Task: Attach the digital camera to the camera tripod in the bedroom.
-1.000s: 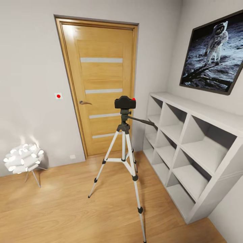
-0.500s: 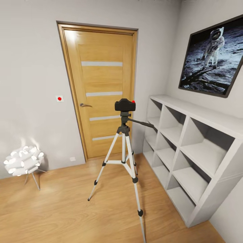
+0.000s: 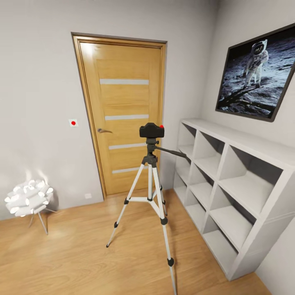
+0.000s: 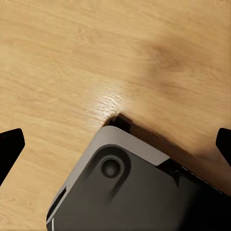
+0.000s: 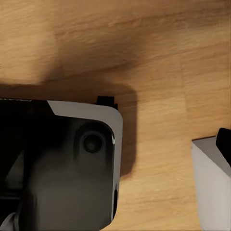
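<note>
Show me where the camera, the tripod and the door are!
digital camera (image 3: 151, 130), head view, middle of its black body.
camera tripod (image 3: 164, 220), head view, on the front silver leg.
door (image 3: 123, 100), head view, upper wooden panel.

From the left wrist view, the robot's base (image 4: 139, 192) has a dark grey, nearly black top panel edged by a pale grey rim with a rounded corner. A round, recessed boss sits near that corner. The black fingertips (image 4: 10, 147) of the left pincer taper to blunt points. From the right wrist view, the base corner (image 5: 82, 159) looks alike, with another black fingertip (image 5: 224, 140).
</note>
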`<state>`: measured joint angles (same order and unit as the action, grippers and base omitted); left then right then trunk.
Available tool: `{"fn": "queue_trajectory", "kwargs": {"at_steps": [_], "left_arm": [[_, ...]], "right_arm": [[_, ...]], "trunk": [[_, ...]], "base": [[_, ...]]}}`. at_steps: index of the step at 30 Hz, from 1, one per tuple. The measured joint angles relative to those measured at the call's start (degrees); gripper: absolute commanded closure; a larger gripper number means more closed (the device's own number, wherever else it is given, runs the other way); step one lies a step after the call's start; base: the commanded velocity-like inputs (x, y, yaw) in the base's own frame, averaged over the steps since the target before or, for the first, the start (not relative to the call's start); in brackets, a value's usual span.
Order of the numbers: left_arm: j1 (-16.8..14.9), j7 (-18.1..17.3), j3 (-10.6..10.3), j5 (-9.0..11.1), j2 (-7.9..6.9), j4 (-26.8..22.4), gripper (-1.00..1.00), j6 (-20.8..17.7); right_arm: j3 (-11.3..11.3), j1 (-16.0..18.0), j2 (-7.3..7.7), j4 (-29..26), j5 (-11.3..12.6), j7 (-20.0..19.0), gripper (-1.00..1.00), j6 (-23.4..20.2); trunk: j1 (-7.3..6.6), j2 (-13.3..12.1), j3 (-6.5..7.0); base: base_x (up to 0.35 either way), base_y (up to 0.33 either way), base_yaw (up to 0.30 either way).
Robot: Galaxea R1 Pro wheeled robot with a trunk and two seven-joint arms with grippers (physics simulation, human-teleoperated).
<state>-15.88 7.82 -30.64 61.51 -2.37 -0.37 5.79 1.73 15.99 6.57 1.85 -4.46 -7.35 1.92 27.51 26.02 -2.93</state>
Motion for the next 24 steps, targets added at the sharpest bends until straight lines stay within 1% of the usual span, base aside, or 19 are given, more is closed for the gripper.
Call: {"fn": "queue_trajectory", "kwargs": {"at_steps": [11,15,21,24], "left_arm": [[0.0,0.0,0.0,0.0,0.00,0.0,-1.00,0.0],[0.0,0.0,0.0,0.0,0.00,0.0,-1.00,0.0],[0.0,0.0,0.0,0.0,0.00,0.0,-1.00,0.0],[0.0,0.0,0.0,0.0,0.00,0.0,-1.00,0.0]], "right_arm": [[0.0,0.0,0.00,0.0,0.0,0.0,-1.00,0.4],[0.0,0.0,0.27,-0.1,0.0,0.1,-1.00,0.5],[-0.1,0.0,0.04,0.0,0.0,0.1,-1.00,0.4],[-0.1,0.0,0.17,-0.1,0.0,0.1,-1.00,0.5]], "trunk": [[0.00,0.0,1.02],[0.00,0.0,1.39],[0.00,0.0,1.93],[0.00,0.0,2.18]], "base": [[0.000,0.000,0.000],[0.000,0.000,0.000],[0.000,0.000,0.000],[0.000,0.000,0.000]]}}
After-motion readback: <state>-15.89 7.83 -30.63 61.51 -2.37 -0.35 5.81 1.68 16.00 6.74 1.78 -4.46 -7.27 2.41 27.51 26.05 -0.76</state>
